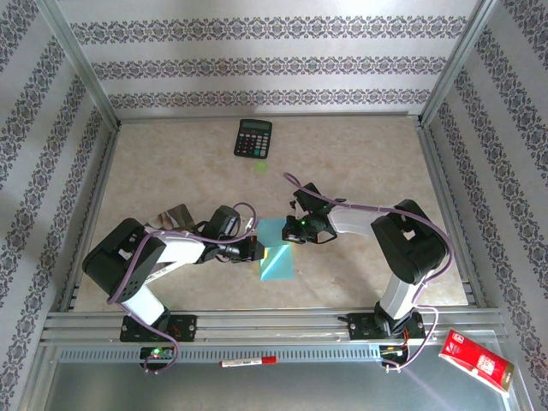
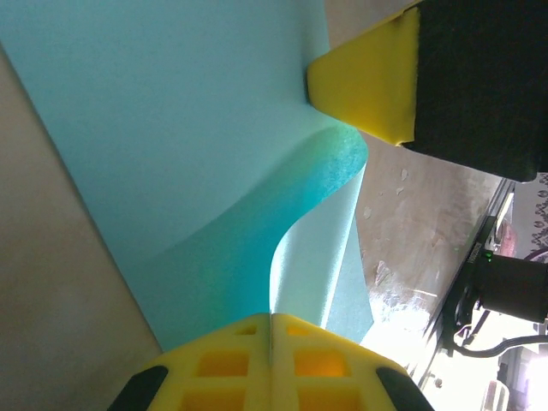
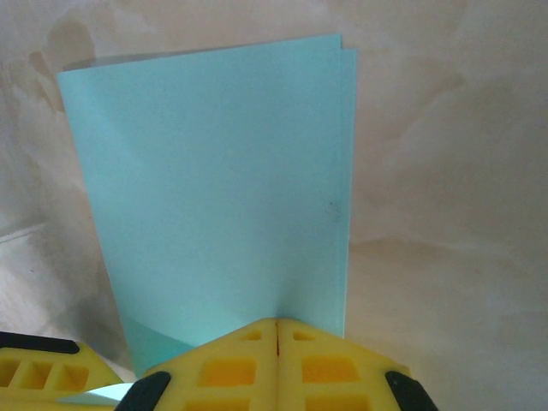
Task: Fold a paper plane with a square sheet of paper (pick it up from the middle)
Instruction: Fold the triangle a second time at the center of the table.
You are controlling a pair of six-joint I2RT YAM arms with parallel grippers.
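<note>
The square sheet of paper (image 1: 279,262), light cyan, lies folded in half on the table between the two arms. In the right wrist view the sheet (image 3: 214,171) shows two layers, slightly offset at the far edge. My left gripper (image 1: 259,251) is shut on the upper layer; that flap (image 2: 317,223) curls up into the closed yellow jaws (image 2: 272,330). My right gripper (image 1: 293,235) is shut, and its tips (image 3: 276,330) rest on the sheet's near edge. Whether paper sits between them is hidden. One right finger (image 2: 368,81) touches the sheet close to the left gripper.
A black calculator (image 1: 253,138) lies at the back of the table. A dark brown, flat object sits behind the left arm. A red packet (image 1: 476,361) and a pen (image 1: 248,362) lie in front of the arm bases. Metal frame posts line both sides.
</note>
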